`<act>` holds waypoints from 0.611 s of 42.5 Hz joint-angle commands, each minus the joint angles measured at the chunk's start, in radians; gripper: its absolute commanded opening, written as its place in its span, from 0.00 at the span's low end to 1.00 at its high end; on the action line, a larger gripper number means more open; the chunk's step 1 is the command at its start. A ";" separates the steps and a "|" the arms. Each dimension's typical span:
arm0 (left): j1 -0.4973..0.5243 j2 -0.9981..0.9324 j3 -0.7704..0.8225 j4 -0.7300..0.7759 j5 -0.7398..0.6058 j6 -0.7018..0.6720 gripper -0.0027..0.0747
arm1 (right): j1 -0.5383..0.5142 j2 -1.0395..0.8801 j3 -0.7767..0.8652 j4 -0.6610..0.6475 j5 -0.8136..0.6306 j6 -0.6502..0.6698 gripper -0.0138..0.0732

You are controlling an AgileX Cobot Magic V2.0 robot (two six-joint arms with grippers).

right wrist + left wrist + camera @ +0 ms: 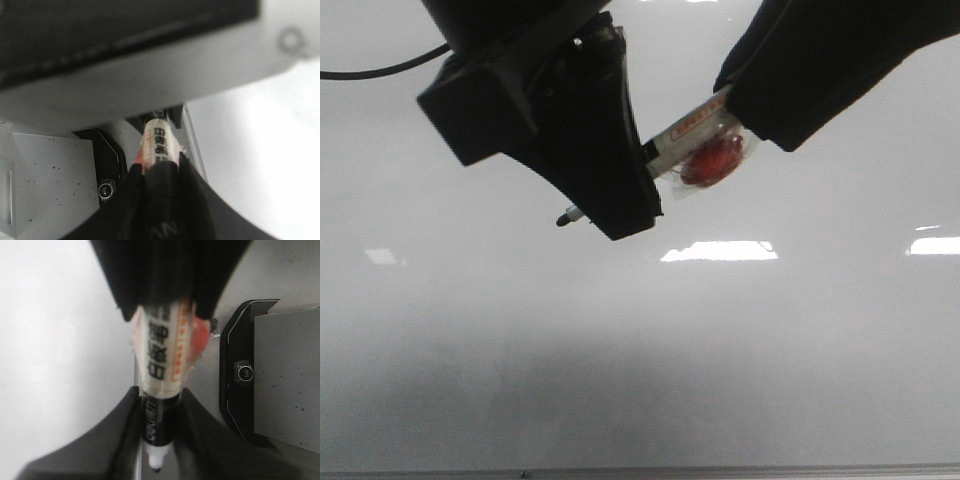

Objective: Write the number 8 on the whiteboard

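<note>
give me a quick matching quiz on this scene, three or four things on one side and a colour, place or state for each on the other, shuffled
Things:
1. marker
2. marker tip
3. whiteboard
4. red blob on the marker

Descriptions:
A. glossy, pale, with bright light reflections, no digit visible
B. held at both ends, one pincer on each
C. dark, uncapped, poking out past the left pincer
D. wrapped in clear film, close to the right pincer

Pairs: 1-B, 2-C, 3-A, 4-D

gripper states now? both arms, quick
Left gripper: closed on the marker, near its tip.
Right gripper: closed on the marker's back end.
</note>
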 commanded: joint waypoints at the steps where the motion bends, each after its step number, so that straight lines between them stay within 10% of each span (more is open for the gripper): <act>1: -0.007 -0.035 -0.036 -0.021 -0.041 -0.009 0.48 | 0.003 -0.020 -0.032 0.029 -0.002 -0.007 0.12; 10: 0.041 -0.142 -0.034 -0.020 -0.029 -0.074 0.59 | -0.015 -0.065 -0.033 -0.048 -0.018 0.071 0.08; 18: 0.191 -0.297 0.039 -0.020 -0.029 -0.209 0.59 | -0.134 -0.218 -0.043 -0.321 -0.034 0.430 0.08; 26: 0.270 -0.386 0.124 -0.028 -0.043 -0.261 0.59 | -0.241 -0.316 0.072 -0.320 -0.217 0.736 0.08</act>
